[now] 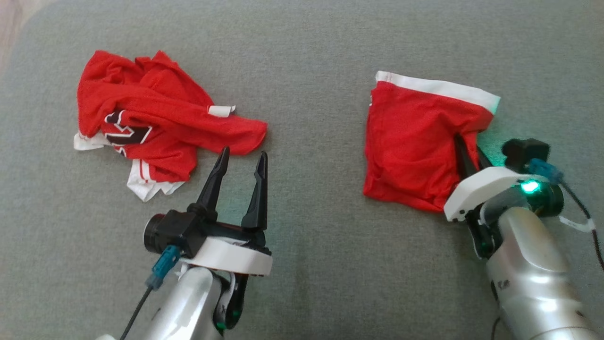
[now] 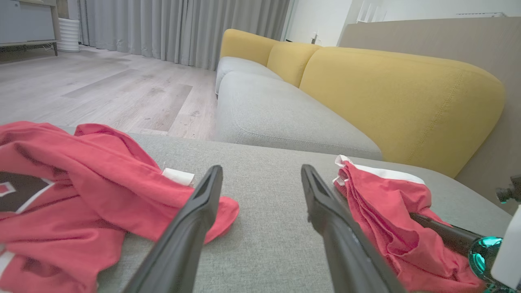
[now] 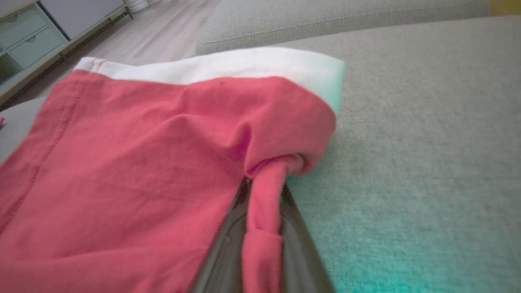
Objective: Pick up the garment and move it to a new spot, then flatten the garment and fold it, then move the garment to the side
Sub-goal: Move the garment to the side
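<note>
Now the right hand (image 1: pixel 467 144) pinches the right edge of the shorts (image 1: pixel 410 141). The left hand (image 1: pixel 244 152), spread, hovers beside the jersey (image 1: pixel 155 118), with bare cushion (image 1: pixel 311 94) between the two garments.

Centre right in the head view, a shorts (image 1: pixel 410 137) fold hides the right gripper's (image 1: pixel 467 144) tips. The left wrist view's left edge cuts off the jersey (image 2: pixel 61 228); folds hide part of its print (image 2: pixel 16 191).
</note>
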